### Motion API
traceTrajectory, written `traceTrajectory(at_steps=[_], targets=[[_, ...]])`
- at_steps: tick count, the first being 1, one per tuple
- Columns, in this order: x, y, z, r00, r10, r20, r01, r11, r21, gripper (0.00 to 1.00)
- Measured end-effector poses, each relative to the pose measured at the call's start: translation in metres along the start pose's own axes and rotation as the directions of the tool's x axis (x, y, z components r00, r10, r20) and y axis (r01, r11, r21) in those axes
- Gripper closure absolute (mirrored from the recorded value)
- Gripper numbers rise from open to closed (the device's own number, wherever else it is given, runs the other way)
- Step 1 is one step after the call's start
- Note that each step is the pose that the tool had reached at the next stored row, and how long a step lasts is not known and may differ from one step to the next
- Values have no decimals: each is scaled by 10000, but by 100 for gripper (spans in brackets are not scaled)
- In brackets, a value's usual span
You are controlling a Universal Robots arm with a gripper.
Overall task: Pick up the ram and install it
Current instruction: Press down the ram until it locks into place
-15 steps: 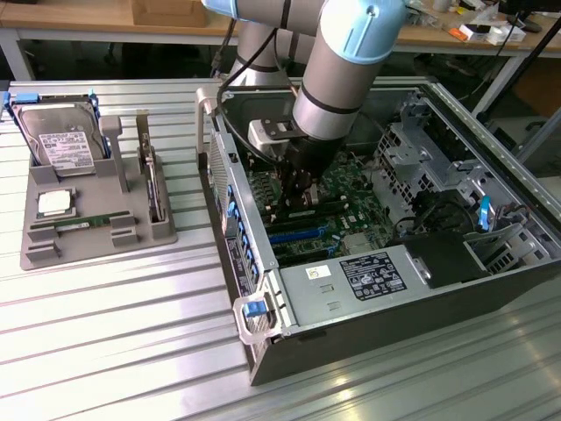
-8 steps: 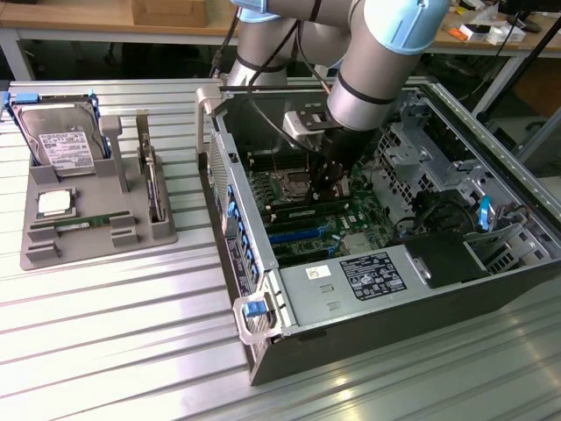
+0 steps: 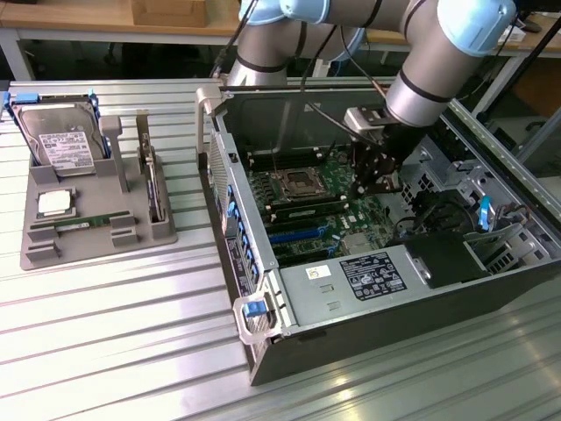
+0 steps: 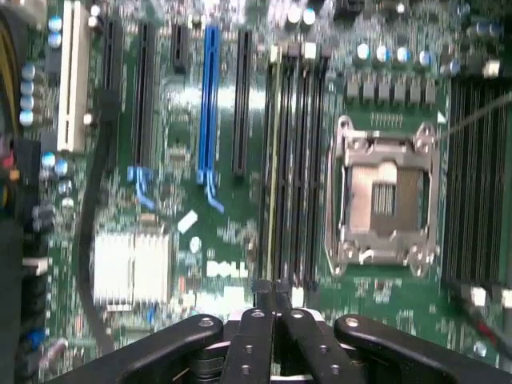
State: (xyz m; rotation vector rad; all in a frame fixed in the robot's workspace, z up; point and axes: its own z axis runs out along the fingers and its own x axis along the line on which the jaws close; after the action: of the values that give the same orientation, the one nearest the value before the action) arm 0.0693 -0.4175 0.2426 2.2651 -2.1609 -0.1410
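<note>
- My gripper [image 4: 272, 294] is closed, fingertips together over the motherboard [image 4: 200, 232].
- A ram [image 3: 85, 224] lies in the tray [image 3: 39, 254] (well apart).
- CPU socket [image 4: 384, 200] open.

I see a worktop [image 3: 105, 324] of ribbed, brushed metal that throws back a soft sheen. Near its far left corner, the grey holder tray [image 3: 96, 219] looks like matt moulded plastic, and the hard drive [image 3: 57, 140] in it has a shiny metal lid with a paper label. The computer case [image 3: 351, 303] is dull sheet steel. The motherboard [image 4: 200, 232] is glossy green, its CPU socket frame [image 4: 384, 200] bright polished metal. My gripper [image 4: 272, 298] is matt black.
</note>
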Motion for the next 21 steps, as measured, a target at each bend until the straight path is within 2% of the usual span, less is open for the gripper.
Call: traceTrajectory(at_steps=[1,2,3,6,14,15,17,18,19,20,21], targets=[[2,-71,-17,10000,0,0,0,10000,-4,90],[-1,-84,-85,10000,0,3,0,10000,-3,90],[-10,-77,-242,10000,1,2,-1,10000,-3,90],[-22,-65,-446,10000,-1,15,1,10000,0,90],[-22,-64,-449,10000,-1,16,1,10000,1,90],[-22,-65,-449,9997,224,29,-224,9997,13,90],[-22,-65,-449,9958,907,80,-908,9959,52,90],[-22,-64,-449,9911,1330,111,-1330,9911,74,90],[-22,-65,-449,9814,1915,157,-1917,9814,102,90],[-22,-65,-449,9760,2172,178,-2175,9760,115,90],[-22,-65,-449,9682,2495,204,-2498,9682,129,90]])
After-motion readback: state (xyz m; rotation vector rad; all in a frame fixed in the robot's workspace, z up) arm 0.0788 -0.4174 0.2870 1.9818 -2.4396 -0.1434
